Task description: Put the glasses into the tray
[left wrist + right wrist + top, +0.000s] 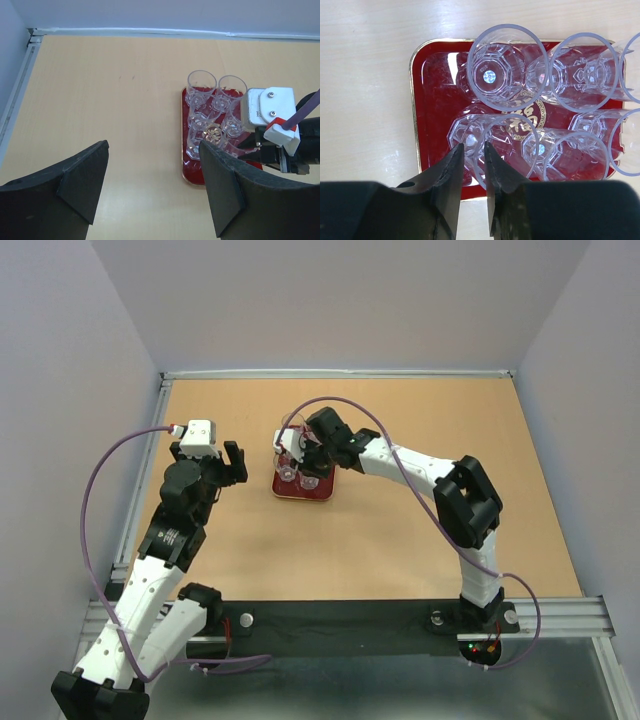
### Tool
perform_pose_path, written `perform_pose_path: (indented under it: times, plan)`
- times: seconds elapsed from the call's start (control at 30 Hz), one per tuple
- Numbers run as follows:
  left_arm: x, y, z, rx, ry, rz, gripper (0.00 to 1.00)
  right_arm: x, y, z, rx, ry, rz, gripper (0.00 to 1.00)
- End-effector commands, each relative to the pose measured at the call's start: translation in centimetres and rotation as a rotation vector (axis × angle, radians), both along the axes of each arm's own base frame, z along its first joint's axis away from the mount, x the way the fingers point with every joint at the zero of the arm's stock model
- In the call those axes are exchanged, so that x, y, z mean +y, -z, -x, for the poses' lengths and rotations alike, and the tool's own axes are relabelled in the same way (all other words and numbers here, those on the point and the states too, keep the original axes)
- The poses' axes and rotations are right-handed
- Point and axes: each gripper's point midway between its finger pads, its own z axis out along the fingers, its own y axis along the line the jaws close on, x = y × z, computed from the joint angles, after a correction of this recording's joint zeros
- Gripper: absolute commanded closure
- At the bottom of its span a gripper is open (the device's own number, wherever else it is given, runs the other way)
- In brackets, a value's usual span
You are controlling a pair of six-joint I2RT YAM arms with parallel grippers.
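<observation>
Six short, round, clear drinking glasses (510, 67) stand upright inside the flat, dark red rectangular tray (432, 95) with its pale rim. They are packed in two rows of three around the gold round emblem (532, 112). The tray lies on the wooden bench (420, 550), towards its far side. With all six glasses inside the tray, we judge the placing all but complete.

Right claw (474, 148): it hangs over one corner of the tray. Its two fingers stand a narrow gap apart and appear to straddle the wall of the corner glass (505, 145), one finger outside the rim and one inside. We read this as a pinch on the wall. It suits a thin tumbler and lets us set it down among close neighbours, where a hold around the whole body would find no room. We cannot tell whether the pads press the wall or stand free of it.

Left claw (152, 145): its fingers are spread wide and hold nothing. It hovers above bare bench, well to the left of the tray and facing the far side of the bench. We judge this a standby posture that keeps the two arms from meeting over one small tray.

Next move, in our judgement: part the right claw fully, then lift straight up. A sideways pull could tip the corner glass against its neighbours, which stand just beside it.
</observation>
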Motion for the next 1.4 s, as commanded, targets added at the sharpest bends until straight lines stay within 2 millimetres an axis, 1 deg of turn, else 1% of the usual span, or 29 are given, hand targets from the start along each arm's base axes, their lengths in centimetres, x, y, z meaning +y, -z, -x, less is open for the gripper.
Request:
perform_pose_path:
  times: [0.0,0.07,0.13,0.17,0.27,0.43,0.53,0.57,0.63,0.67,0.7,0.77,0.8,0.83,0.87,0.9,0.93,0.97,1.0,1.03,1.07,1.1,1.17,1.2,1.23,1.27,1.33,1.37]
  plan:
    - [0.2,-1.3,-0.1,-0.058,-0.010,0.006,0.16,1.5,-3.4,-1.0,-0.054,-0.003,-0.077,0.71]
    - [0.2,-1.1,-0.1,-0.053,-0.011,0.003,0.16,1.6,-4.1,-0.8,-0.051,-0.001,-0.093,0.71]
    - [0.2,-1.1,-0.1,-0.055,-0.011,0.003,0.16,1.6,-5.5,-0.5,-0.060,-0.008,-0.120,0.71]
    - [0.2,-1.2,-0.1,-0.055,-0.011,0.003,0.16,1.6,-6.1,-0.4,-0.060,-0.009,-0.132,0.68]
    - [0.2,-1.2,-0.1,-0.055,-0.007,0.004,0.17,1.5,-6.6,0.2,-0.053,-0.022,-0.146,0.68]
    - [0.2,-1.0,-0.1,-0.050,-0.010,0.003,0.16,1.5,-5.7,1.1,-0.012,-0.037,-0.148,0.67]
    - [0.2,-1.0,-0.2,-0.051,-0.011,0.002,0.16,1.6,-6.2,1.5,0.003,-0.043,-0.162,0.67]
    - [0.2,-1.0,-0.2,-0.049,-0.011,0.001,0.16,1.6,-7.1,1.6,-0.006,-0.041,-0.176,0.67]
    - [0.3,-0.9,-0.2,-0.048,-0.013,0.002,0.16,1.3,-8.1,1.7,-0.022,-0.032,-0.185,0.67]
    - [0.2,-0.9,-0.2,-0.048,-0.011,0.001,0.16,0.9,-8.3,1.9,-0.025,-0.027,-0.179,0.66]
    - [0.3,-1.0,-0.2,-0.051,-0.013,0.001,0.16,0.3,-9.6,1.9,-0.056,-0.010,-0.185,0.66]
    - [0.2,-1.2,-0.1,-0.053,-0.011,0.003,0.16,-0.9,-10.3,2.2,-0.088,0.005,-0.175,0.66]
    - [0.3,-1.1,-0.1,-0.053,-0.013,0.004,0.16,-1.9,-9.3,2.6,-0.089,0.008,-0.140,0.66]
    - [0.2,-1.2,-0.1,-0.056,-0.010,0.004,0.16,-3.1,-10.6,2.7,-0.127,0.026,-0.141,0.66]
    - [0.2,-1.2,-0.1,-0.056,-0.007,0.004,0.16,-4.0,-10.4,2.9,-0.137,0.028,-0.122,0.66]
    - [0.2,-1.2,0.0,-0.058,-0.008,0.006,0.16,-5.8,-9.6,2.6,-0.127,0.056,-0.100,0.66]
    - [0.2,-1.3,0.0,-0.059,-0.007,0.007,0.16,-6.9,-9.7,2.5,-0.121,0.067,-0.102,0.66]
    - [0.2,-1.3,0.0,-0.060,-0.005,0.009,0.16,-8.4,-10.8,2.5,-0.126,0.090,-0.123,0.66]
    - [0.1,-1.5,0.0,-0.065,-0.002,0.007,0.16,-11.1,-10.4,1.4,-0.103,0.143,-0.134,0.66]
    - [0.2,-1.5,0.1,-0.066,-0.005,0.009,0.16,-12.7,-11.5,0.6,-0.120,0.187,-0.147,0.66]
    - [0.1,-1.5,0.1,-0.066,-0.002,0.009,0.16,-14.6,-12.0,0.7,-0.128,0.221,-0.159,0.65]
    - [0.2,-1.6,0.1,-0.068,-0.004,0.010,0.16,-17.8,-10.8,0.0,-0.119,0.311,-0.126,0.65]
    - [0.2,-1.5,0.1,-0.067,-0.004,0.013,0.16,-20.8,-10.4,0.1,-0.125,0.396,-0.107,0.65]
    - [0.1,-1.7,0.1,-0.071,0.002,0.015,0.16,-23.8,-11.0,-0.2,-0.148,0.499,-0.101,0.64]
    - [-0.1,-1.7,0.2,-0.071,0.010,0.016,0.16,-25.5,-10.9,-0.1,-0.157,0.558,-0.093,0.64]
    - [-0.1,-1.7,0.2,-0.071,0.014,0.015,0.16,-28.3,-10.2,0.4,-0.143,0.661,-0.085,0.64]
    - [-0.3,-1.7,0.2,-0.072,0.020,0.017,0.16,-31.6,-9.8,0.9,-0.139,0.771,-0.070,0.64]
    - [-0.3,-1.8,0.2,-0.075,0.022,0.018,0.16,-34.3,-8.7,1.3,-0.111,0.866,-0.055,0.63]
